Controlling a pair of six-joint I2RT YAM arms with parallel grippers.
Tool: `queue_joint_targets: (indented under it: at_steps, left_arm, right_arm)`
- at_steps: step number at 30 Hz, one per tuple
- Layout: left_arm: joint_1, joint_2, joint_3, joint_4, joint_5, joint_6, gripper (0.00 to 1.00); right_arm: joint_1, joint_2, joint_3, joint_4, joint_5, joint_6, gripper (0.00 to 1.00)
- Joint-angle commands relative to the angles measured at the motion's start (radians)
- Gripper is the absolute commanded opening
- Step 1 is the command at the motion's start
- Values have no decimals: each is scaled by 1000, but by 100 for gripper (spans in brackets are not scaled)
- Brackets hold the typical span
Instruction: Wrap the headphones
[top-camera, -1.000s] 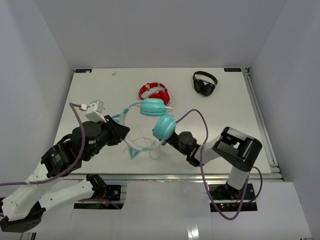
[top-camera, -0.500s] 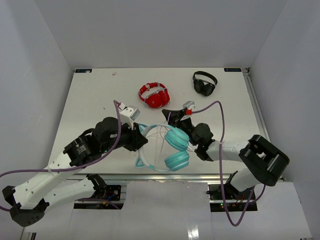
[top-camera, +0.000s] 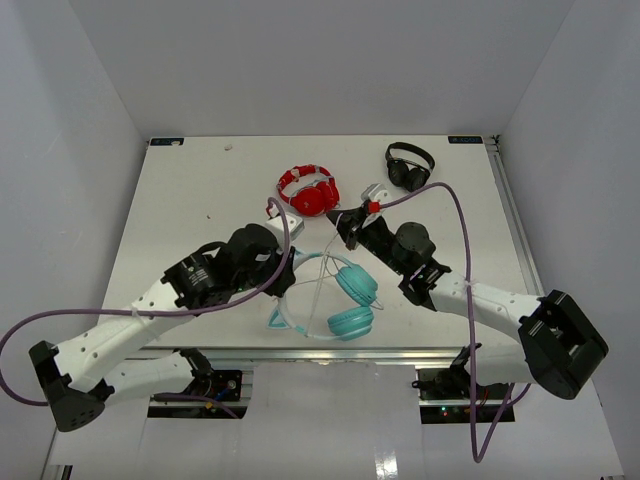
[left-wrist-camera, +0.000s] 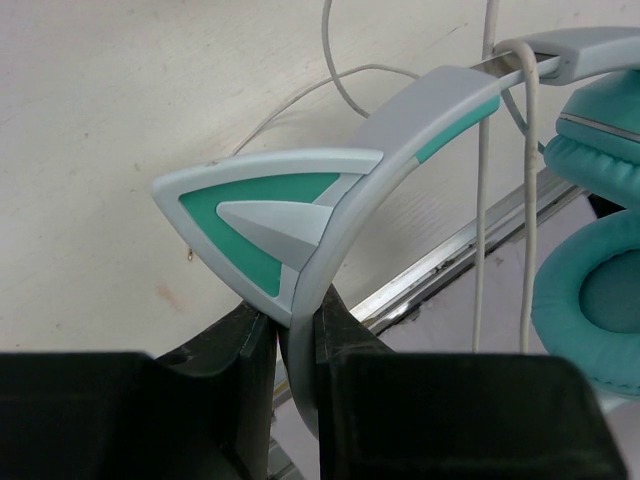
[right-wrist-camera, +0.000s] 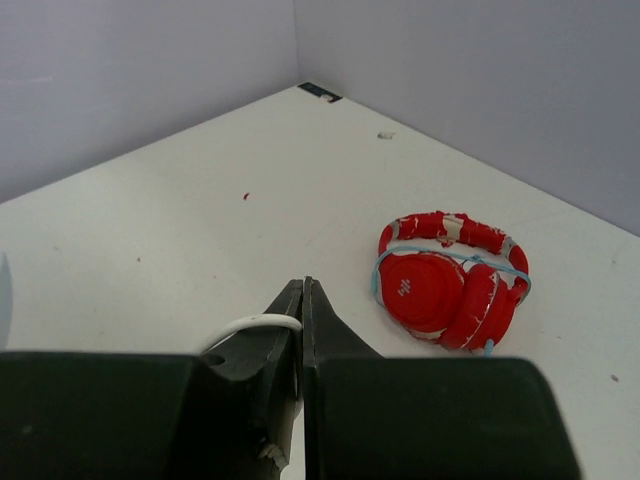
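The teal headphones (top-camera: 345, 300) hang near the table's front edge, ear cups low and to the right. My left gripper (top-camera: 283, 272) is shut on their pale headband (left-wrist-camera: 400, 150), just below a cat-ear point (left-wrist-camera: 265, 225). The ear cups (left-wrist-camera: 595, 290) show at the right of the left wrist view. The thin white cable (top-camera: 322, 275) runs up from the headband to my right gripper (top-camera: 342, 219), which is shut on it. In the right wrist view the cable (right-wrist-camera: 250, 325) loops out from between the closed jaws.
Red headphones (top-camera: 309, 190) lie just behind my right gripper and show in the right wrist view (right-wrist-camera: 450, 285). Black headphones (top-camera: 409, 166) lie at the back right. The table's front rail (left-wrist-camera: 470, 245) is under the teal headphones.
My left arm has swung toward the middle. The teal headphones came down and forward, and my right gripper has pulled the cable up and back toward the red headphones.
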Motion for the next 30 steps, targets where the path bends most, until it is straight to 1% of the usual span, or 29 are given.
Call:
queue_joint_targets:
  at_steps: [1, 7, 13, 16, 24, 30]
  left_arm:
    - [-8, 41, 52, -109, -14, 58, 0]
    - [-8, 76, 96, -179, -131, 69, 0]
    - [-9, 161, 129, -247, -232, 67, 0]
    - [-10, 202, 129, -266, -303, 52, 0]
    - [-11, 249, 154, -315, -505, -47, 0]
    - [-11, 309, 193, -401, -624, -134, 0]
  right_arm:
    - [-43, -33, 92, -144, -70, -52, 8]
    - [-70, -23, 193, -331, -147, -92, 8]
    - [-80, 50, 337, -580, -351, -113, 8]
    - [-81, 105, 422, -664, -404, -98, 8]
    - [-108, 169, 477, -692, -614, -44, 8]
    - [-112, 191, 517, -740, -645, -9, 8]
